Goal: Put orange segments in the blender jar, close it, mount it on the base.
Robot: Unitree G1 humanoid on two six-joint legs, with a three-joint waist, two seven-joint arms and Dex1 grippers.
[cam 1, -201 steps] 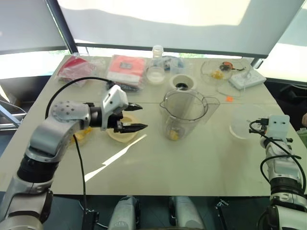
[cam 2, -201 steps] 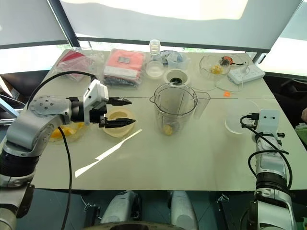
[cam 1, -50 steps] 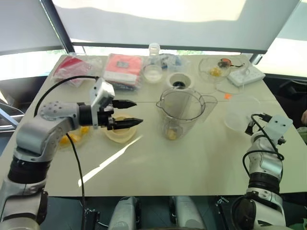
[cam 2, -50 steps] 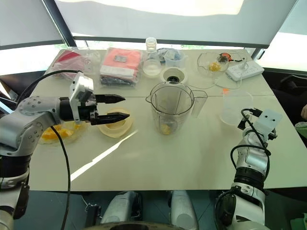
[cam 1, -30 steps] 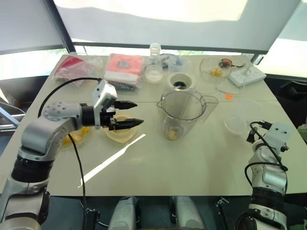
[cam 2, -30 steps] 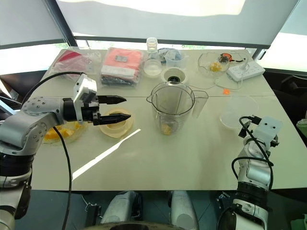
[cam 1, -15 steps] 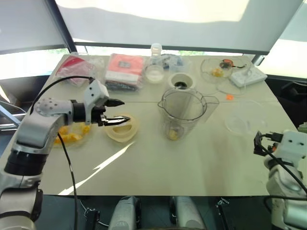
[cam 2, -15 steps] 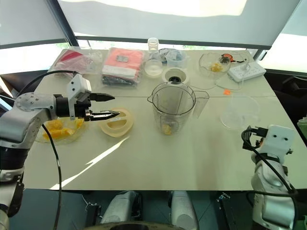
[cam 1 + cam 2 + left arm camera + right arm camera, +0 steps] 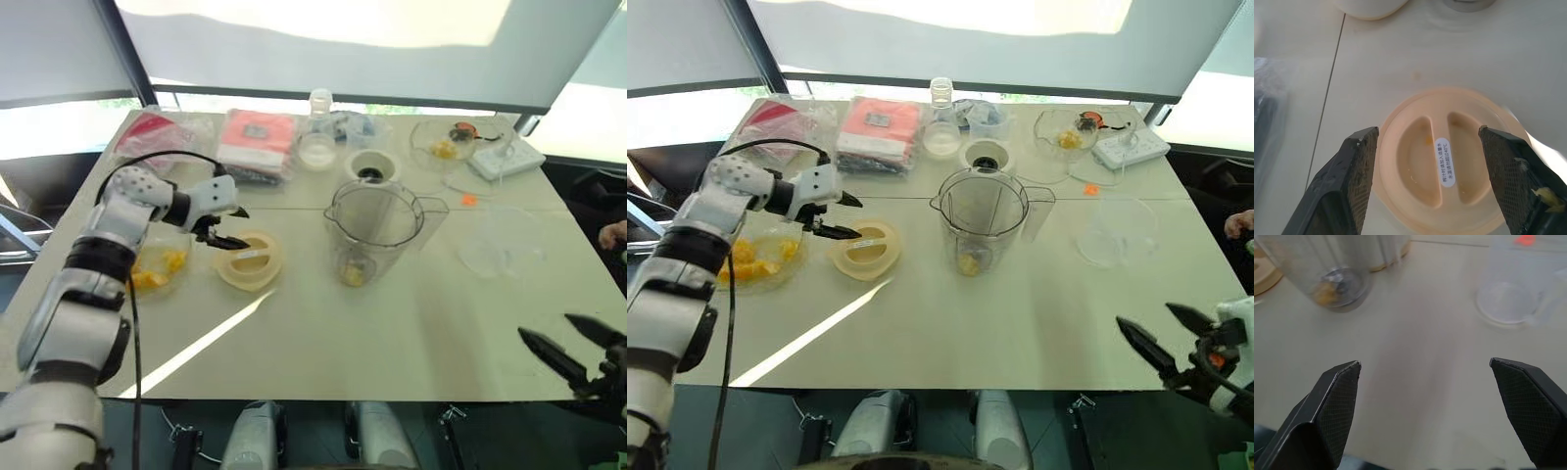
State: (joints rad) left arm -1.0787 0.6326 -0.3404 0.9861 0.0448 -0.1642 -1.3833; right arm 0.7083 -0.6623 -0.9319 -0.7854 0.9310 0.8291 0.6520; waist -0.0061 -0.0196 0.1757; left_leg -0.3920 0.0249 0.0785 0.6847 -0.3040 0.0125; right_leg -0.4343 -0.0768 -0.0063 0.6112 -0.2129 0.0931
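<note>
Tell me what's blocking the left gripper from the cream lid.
Nothing visible. The left gripper is open, its fingers flanking the cream lid, which lies flat on the table with bare surface around it, beside the blender jar.

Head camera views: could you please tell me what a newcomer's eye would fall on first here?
The tall clear blender jar stands mid-table, uncovered, with orange segments at its bottom. To its left the left gripper hangs with open jaws beside the flat cream lid, which lies on the table. Behind the jar sits the white base, and the right gripper is open at the table's near right edge.
</note>
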